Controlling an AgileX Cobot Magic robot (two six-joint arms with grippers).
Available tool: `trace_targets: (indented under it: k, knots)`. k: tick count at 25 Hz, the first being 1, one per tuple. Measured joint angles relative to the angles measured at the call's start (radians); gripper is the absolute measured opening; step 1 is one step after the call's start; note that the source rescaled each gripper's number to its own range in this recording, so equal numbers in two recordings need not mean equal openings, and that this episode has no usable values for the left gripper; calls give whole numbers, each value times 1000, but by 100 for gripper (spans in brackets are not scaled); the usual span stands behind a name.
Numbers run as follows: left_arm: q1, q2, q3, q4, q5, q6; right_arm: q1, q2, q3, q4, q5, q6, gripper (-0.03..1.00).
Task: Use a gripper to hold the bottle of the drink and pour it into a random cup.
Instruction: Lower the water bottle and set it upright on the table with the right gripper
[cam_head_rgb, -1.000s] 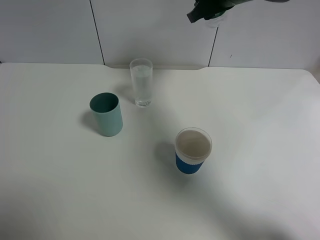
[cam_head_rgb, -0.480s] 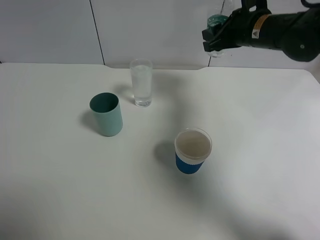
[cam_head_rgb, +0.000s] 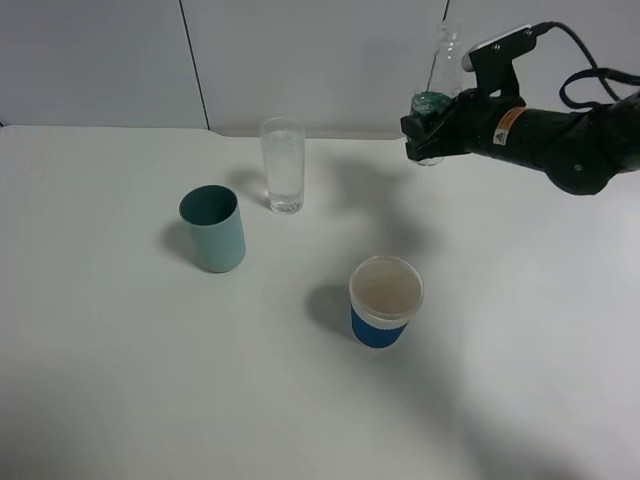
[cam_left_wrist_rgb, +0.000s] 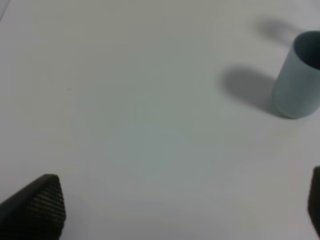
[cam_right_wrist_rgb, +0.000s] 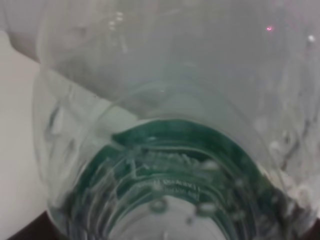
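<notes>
My right gripper (cam_head_rgb: 428, 132) is shut on the small clear bottle (cam_head_rgb: 437, 72) with a dark green label. It holds the bottle upright above the table at the back right, neck up. The bottle (cam_right_wrist_rgb: 165, 150) fills the right wrist view, so the fingers are hidden there. The tall clear glass cup (cam_head_rgb: 283, 165) stands at the back centre, to the left of the bottle and apart from it. My left gripper shows only in the left wrist view (cam_left_wrist_rgb: 185, 210), open and empty, low over bare table.
A teal plastic cup (cam_head_rgb: 214, 228) stands left of the glass; it also shows in the left wrist view (cam_left_wrist_rgb: 299, 75). A white paper cup with a blue sleeve (cam_head_rgb: 385, 301) stands at the centre front. A white wall (cam_head_rgb: 320, 60) runs behind the table.
My right arm has come down and to the right from the top of the view. The bottle has swung from tilted to upright. The cups have not moved.
</notes>
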Motion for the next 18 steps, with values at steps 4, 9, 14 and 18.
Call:
trace_targets:
  k: [4,9,14,18]
  knots:
    - [0,0,0,0,0,0,0,90,-1,-27,-90,0,0]
    - [0,0,0,0,0,0,0,170,-1,-32,-148,-19,0]
    - [0,0,0,0,0,0,-12,222,-2,-23,-164,-66,0]
    - [0,0,0,0,0,0,-14,243,-2,-18,-175,-73,0]
